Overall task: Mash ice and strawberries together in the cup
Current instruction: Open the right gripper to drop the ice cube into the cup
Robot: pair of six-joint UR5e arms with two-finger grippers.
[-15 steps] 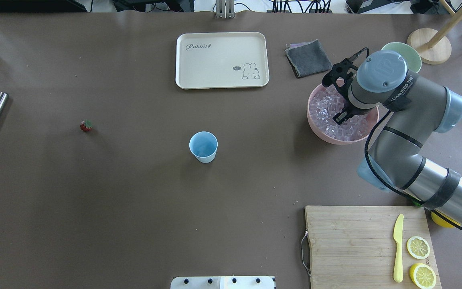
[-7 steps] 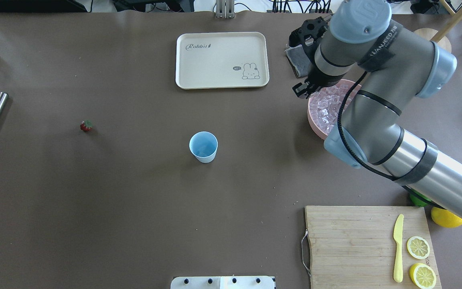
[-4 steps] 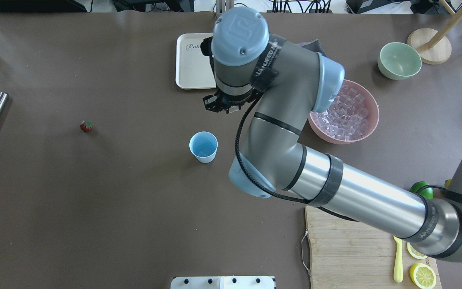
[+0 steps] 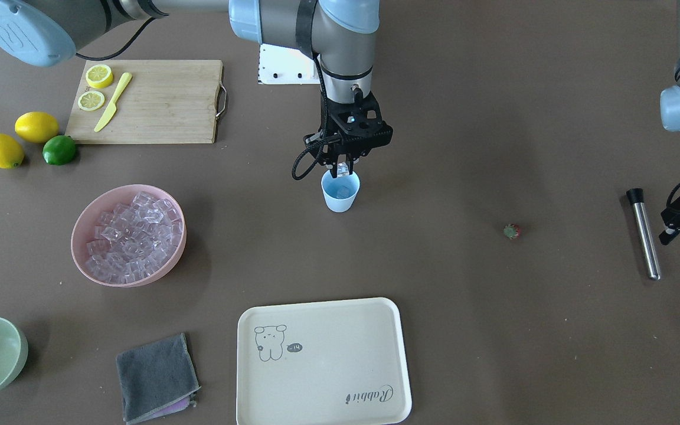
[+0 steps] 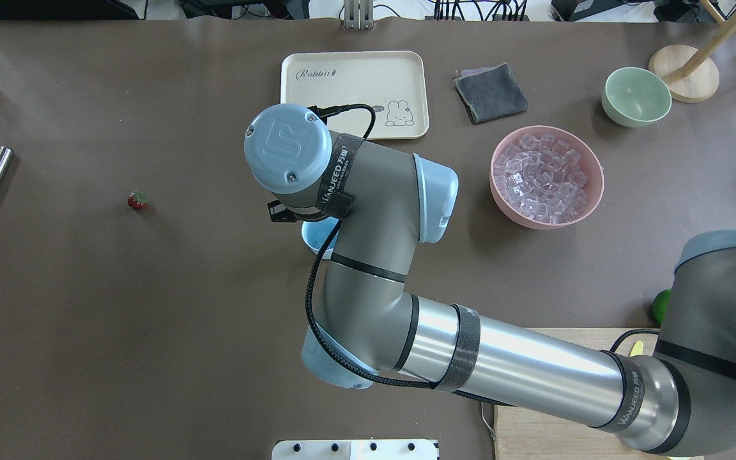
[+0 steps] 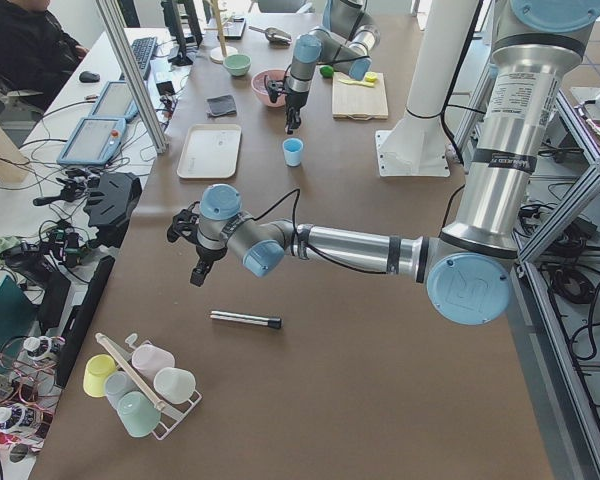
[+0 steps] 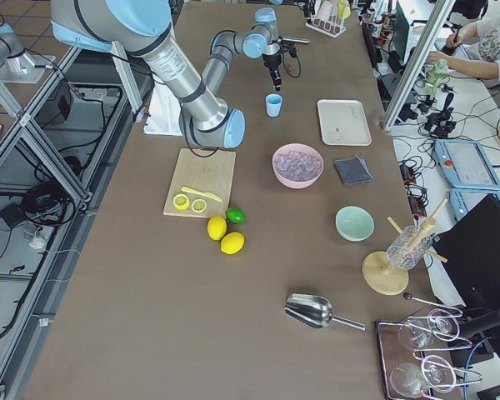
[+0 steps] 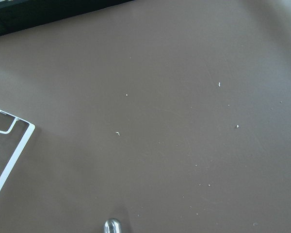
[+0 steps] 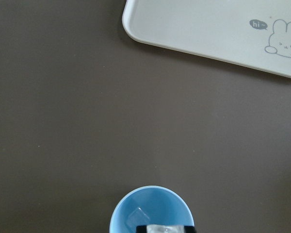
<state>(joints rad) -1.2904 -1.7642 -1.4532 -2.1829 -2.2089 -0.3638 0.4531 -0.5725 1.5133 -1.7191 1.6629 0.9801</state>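
Swung across from the pink bowl (image 4: 74,236) of ice, the right gripper (image 4: 343,172) now hangs just above the cup (image 4: 340,200), clamped on one ice cube (image 4: 343,169). Further right in the front-facing view, the strawberry (image 4: 512,231) lies on the desk (image 4: 493,118). The left gripper (image 4: 666,235) is open.

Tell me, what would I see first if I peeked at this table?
The big right arm stretched out to the middle, its jaws pinching an ice cube just above the little blue cup. Next, the pink bowl heaped with ice on the robot's right, and one tiny strawberry lying alone on its left.
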